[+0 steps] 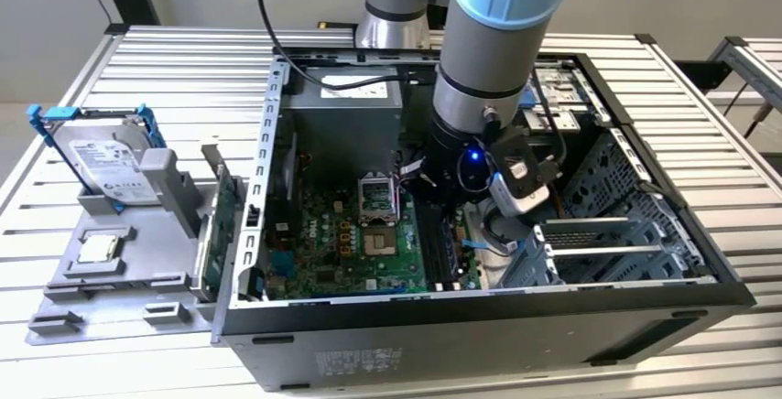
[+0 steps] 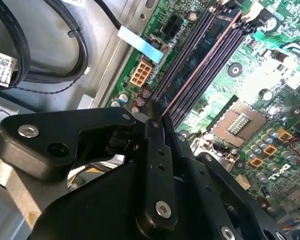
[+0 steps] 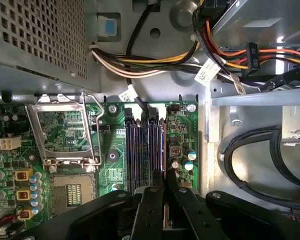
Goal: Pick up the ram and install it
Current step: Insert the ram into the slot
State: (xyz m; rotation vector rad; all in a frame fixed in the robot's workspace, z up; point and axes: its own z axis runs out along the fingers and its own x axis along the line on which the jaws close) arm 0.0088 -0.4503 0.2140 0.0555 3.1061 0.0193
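The ram [image 2: 204, 55] shows edge-on in both wrist views as a thin dark blue-green stick with a coppery edge. It runs along the long black memory slots [image 3: 140, 150] of the green motherboard [image 1: 330, 234]. My gripper [image 2: 157, 121] is shut on the near end of the ram [image 3: 164, 150], with the black fingers [image 3: 149, 205] pressed on either side. Whether the stick is down in a slot I cannot tell. In the exterior view the arm's wrist [image 1: 483, 143] reaches down into the open computer case [image 1: 489, 326] above the slots.
An open processor socket [image 3: 65, 135] lies beside the slots. Cable bundles [image 3: 154, 62] and drive cages [image 1: 611, 198] crowd the case around the arm. Outside, on the exterior view's left, a silver hard drive [image 1: 110, 166] in a blue bracket stands on a grey fixture [image 1: 110, 280].
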